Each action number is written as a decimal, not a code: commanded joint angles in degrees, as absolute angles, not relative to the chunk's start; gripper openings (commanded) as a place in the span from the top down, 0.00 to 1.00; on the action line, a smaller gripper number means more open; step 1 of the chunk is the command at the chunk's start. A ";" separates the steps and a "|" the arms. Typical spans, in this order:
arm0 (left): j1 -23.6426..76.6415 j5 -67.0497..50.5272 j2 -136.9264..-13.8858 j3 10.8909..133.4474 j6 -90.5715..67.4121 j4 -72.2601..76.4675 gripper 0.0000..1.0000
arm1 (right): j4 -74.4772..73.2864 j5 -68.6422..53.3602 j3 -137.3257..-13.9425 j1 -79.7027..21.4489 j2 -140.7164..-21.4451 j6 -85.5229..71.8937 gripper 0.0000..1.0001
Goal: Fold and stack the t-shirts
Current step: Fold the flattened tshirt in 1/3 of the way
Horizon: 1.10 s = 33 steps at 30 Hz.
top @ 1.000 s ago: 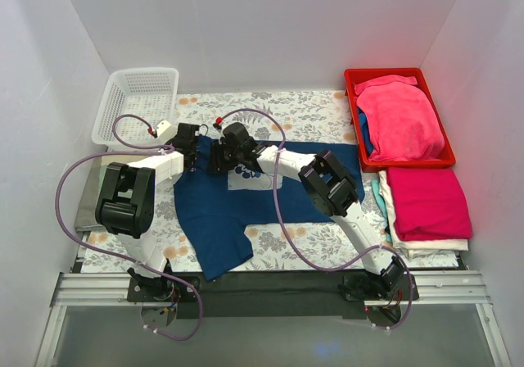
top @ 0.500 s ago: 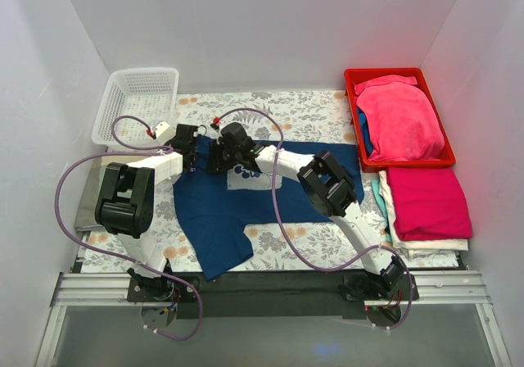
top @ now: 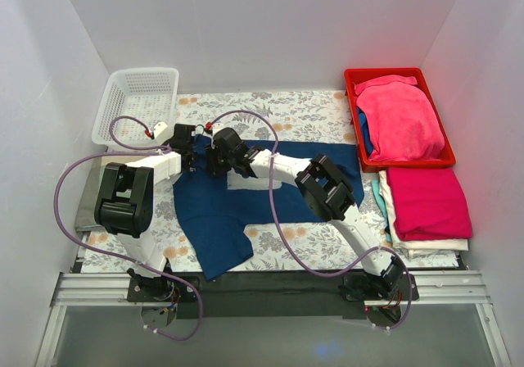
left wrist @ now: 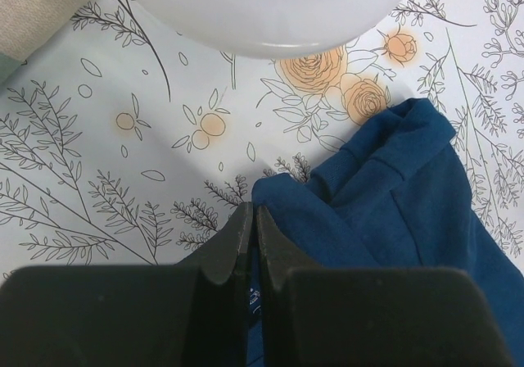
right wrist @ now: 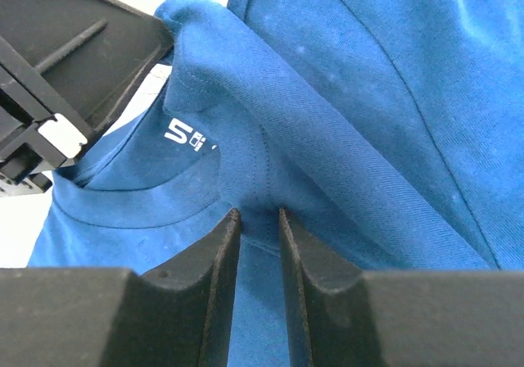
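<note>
Pinching the navy t-shirt [top: 229,211] at its neck end with 2 grippers set close together, over the far-left part of the spread cloth. Shows the left gripper [left wrist: 248,219] closed to a hairline at the shirt's edge beside a bunched shoulder, with cloth apparently caught between the tips. Shows the right gripper [right wrist: 257,215] narrowed around a raised ridge of cloth just below the collar [right wrist: 123,207], near the white neck print. Leaves the rest of the shirt flat on the flowered table [top: 311,113], chest print [top: 246,183] up and hem toward the right. Looks like a hold taken at 2 top points so that this end can be lifted and carried over for a fold. Has the folded t-shirts [top: 430,199] stacked well apart at the right edge, with 1 more in the red tray [top: 354,97] beyond, probably the spot for this shirt once folded. Risks a slip from the thin left pinch.
</note>
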State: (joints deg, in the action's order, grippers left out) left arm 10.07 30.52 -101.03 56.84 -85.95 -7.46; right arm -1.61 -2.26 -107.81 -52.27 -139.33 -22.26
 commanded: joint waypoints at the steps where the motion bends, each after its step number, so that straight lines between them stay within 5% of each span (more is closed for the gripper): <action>1: 9.49 30.67 -101.07 57.65 -85.96 -7.38 1.00 | -17.13 3.33 -106.16 -53.17 -143.00 -19.51 0.70; 9: 9.49 30.15 -100.90 58.18 -85.87 -7.47 1.00 | -23.02 7.64 -107.40 -54.14 -143.53 -19.07 0.81; 14: 9.41 30.15 -100.55 57.83 -85.87 -7.47 1.00 | -24.08 8.88 -108.19 -54.14 -143.96 -18.72 0.99; 23: 9.32 30.15 -100.37 58.36 -85.25 -7.65 1.00 | -23.73 11.16 -109.60 -54.14 -141.95 -17.75 0.99; 26: 9.23 30.06 -100.46 58.45 -85.34 -7.65 1.00 | -22.50 11.16 -108.72 -54.14 -140.01 -17.58 0.91; 28: 9.14 30.23 -100.63 58.53 -85.52 -7.73 1.00 | -21.97 11.42 -107.67 -54.14 -138.35 -17.49 0.74; 33: 8.88 31.64 -100.72 58.71 -86.31 -8.17 1.00 | -20.83 11.95 -104.77 -54.32 -135.44 -17.32 0.67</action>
State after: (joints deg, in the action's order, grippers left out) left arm 9.50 29.52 -101.03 57.08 -85.95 -7.51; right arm -11.97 9.52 -108.27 -54.46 -136.42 -18.96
